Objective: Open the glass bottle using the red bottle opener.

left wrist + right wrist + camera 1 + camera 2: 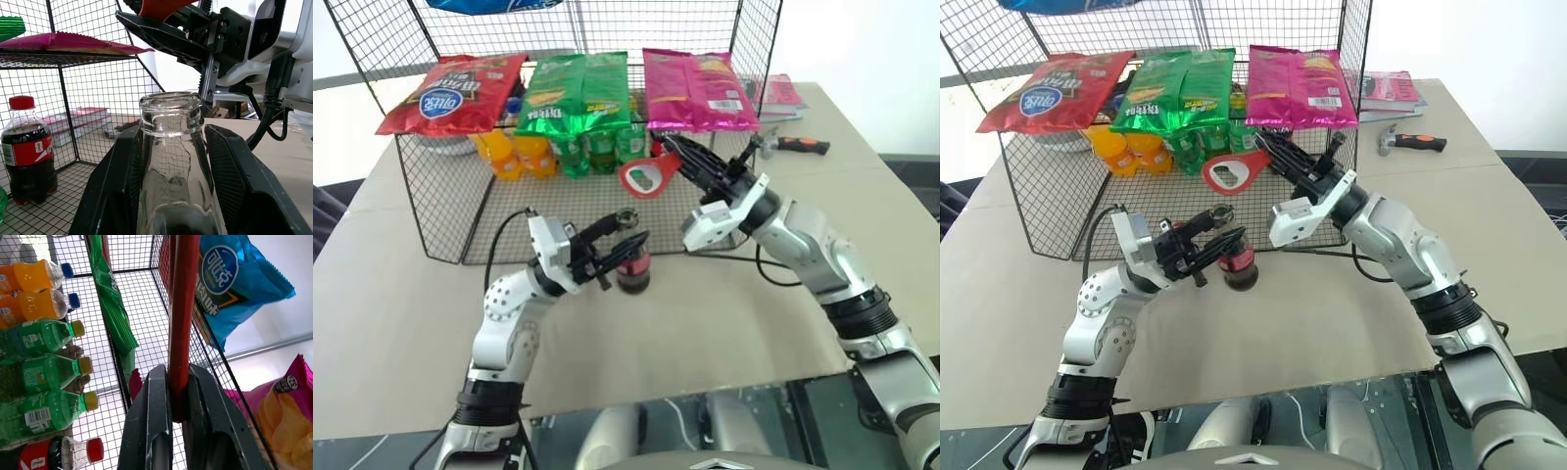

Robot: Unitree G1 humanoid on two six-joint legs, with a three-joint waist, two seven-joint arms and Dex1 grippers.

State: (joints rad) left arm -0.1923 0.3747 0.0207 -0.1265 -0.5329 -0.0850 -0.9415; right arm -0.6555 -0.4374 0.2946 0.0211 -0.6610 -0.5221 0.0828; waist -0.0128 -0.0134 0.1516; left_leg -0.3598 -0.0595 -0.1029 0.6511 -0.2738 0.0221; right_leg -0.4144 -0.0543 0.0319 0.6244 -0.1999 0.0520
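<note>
Glass bottle (632, 264) stands upright on the table (401, 304) before the wire rack (460, 211), uncapped, neck clamped in left gripper (625, 245). Right gripper (677, 157), raised above and apart, is closed on red bottle opener (648, 176), ring head toward the left.

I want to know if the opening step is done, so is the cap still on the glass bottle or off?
Off. The glass bottle, held in the left gripper, shows a bare open rim with no cap.
</note>
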